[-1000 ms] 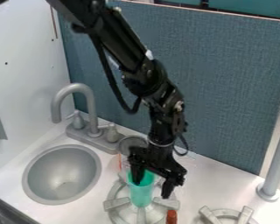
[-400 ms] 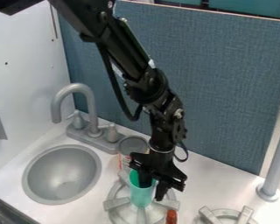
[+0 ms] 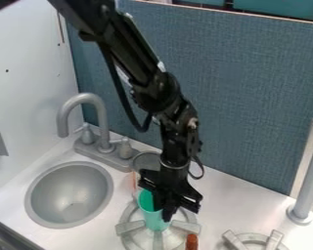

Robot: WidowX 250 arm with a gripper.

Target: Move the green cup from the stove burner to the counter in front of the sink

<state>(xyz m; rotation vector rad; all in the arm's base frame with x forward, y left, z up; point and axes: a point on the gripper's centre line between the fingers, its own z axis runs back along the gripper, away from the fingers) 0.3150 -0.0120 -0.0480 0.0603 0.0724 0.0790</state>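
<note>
The black gripper [image 3: 163, 209] hangs over the left stove burner [image 3: 128, 228], its two fingers close together at the right side of a teal-green cup [image 3: 152, 217]. One finger dips inside the cup's rim and the other lies against its outer right side, pinching the wall. The cup stands over the burner's middle with its top leaning slightly left. Part of its rim is hidden by the gripper.
A closed can [image 3: 146, 160] stands just behind the cup. The sink [image 3: 71, 195] and grey faucet [image 3: 87, 97] are at left. An orange-brown object [image 3: 191, 242] lies at the front edge, near a second burner [image 3: 254, 240]. A grey post [image 3: 309, 180] rises at right.
The gripper's fingers have drawn together from wide apart, over and into the cup, onto its right wall. The arm has shifted slightly left since the middle frame, and the cup's top has tipped left.
</note>
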